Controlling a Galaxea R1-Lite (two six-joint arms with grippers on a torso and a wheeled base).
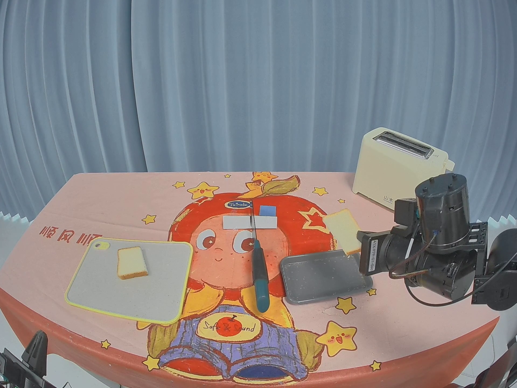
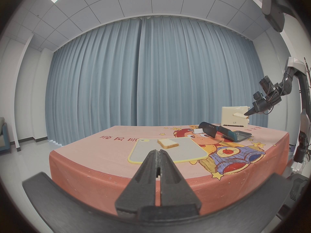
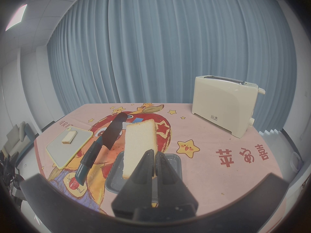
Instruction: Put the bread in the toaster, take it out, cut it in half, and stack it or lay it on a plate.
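Right pincer [image 3: 154, 156] grips the bread slice [image 3: 140, 146] by its edge — aloft near the grey tray [image 3: 175, 165].

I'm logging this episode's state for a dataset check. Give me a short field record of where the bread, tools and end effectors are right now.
held: bread slice gripped by one edge in right end effector, raised near grey tray
left end effector: shut, empty, short of the table
cutting board: smaller bread piece on it
knife: between board and tray
toaster: far right, nothing protruding
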